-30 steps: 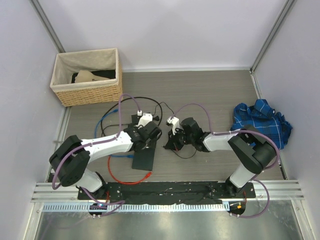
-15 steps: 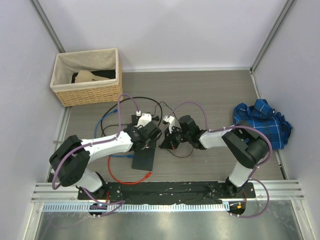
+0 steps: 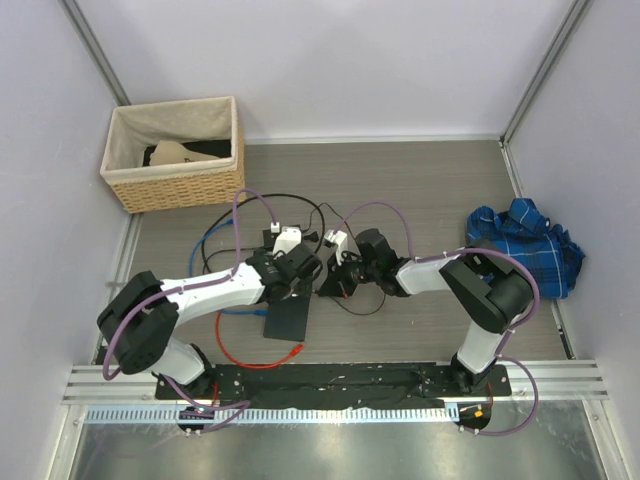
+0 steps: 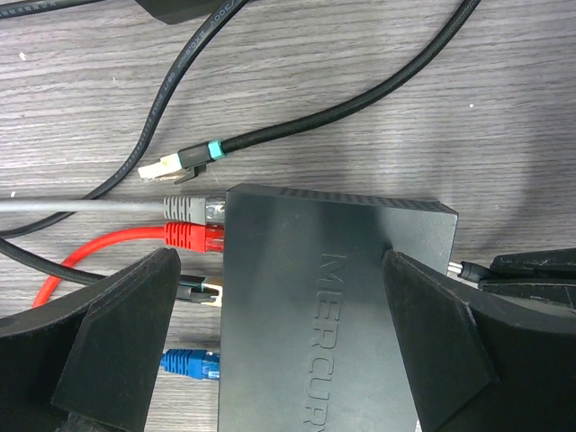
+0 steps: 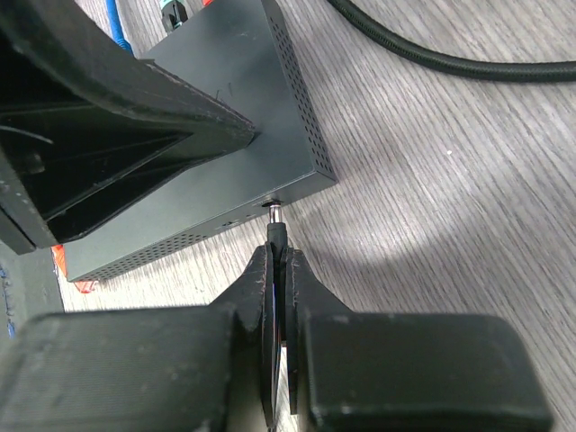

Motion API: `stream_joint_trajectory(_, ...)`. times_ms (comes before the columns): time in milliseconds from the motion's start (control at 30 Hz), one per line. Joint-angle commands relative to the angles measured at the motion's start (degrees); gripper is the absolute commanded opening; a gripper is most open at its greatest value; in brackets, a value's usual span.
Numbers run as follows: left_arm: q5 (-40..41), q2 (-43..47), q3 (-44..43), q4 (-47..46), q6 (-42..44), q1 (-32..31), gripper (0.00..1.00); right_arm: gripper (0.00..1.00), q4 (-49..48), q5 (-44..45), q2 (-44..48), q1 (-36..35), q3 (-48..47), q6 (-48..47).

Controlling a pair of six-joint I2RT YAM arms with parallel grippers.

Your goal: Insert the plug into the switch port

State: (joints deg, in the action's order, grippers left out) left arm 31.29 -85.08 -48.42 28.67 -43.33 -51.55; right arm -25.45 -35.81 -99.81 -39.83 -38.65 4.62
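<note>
The switch (image 4: 324,306) is a flat dark box lying on the wood-grain table; it also shows below the left gripper in the top view (image 3: 288,318). My left gripper (image 4: 281,259) is open and straddles the switch, its left finger well clear of the side with the cables. My right gripper (image 5: 282,256) is shut on the plug (image 5: 277,232), a small black barrel plug. Its metal tip meets the round port in the switch's (image 5: 216,126) side wall. From the left wrist view the plug (image 4: 463,267) shows at the switch's right edge. In the top view both grippers (image 3: 292,272) (image 3: 325,283) meet mid-table.
Grey, red and blue network plugs (image 4: 191,236) sit in the switch's left side. A loose black cable with a white tip (image 4: 180,164) lies just beyond it. A wicker basket (image 3: 175,150) stands far left; a blue cloth (image 3: 525,245) lies right. A red cable (image 3: 240,355) loops near the front.
My right gripper has carried the plug leftward up to the switch's side, with most of the motion early on. The left gripper has stayed open over the switch.
</note>
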Motion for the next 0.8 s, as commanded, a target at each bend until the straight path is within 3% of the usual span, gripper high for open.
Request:
stream_joint_trajectory(0,-1.58,0.88,1.31,1.48,-0.61,0.13,1.00,0.01,-3.64,-1.19,-0.47,-0.16,-2.04,-0.14)
stream_joint_trajectory(367,-4.66,1.41,2.81,-0.72,-0.53,0.13,1.00,0.01,-6.36,-4.09,-1.27,-0.16,-2.13,1.18)
stream_joint_trajectory(767,-4.13,1.05,3.95,-0.72,-1.40,0.13,1.00,0.01,-6.80,0.56,1.46,-0.16,0.16,1.35)
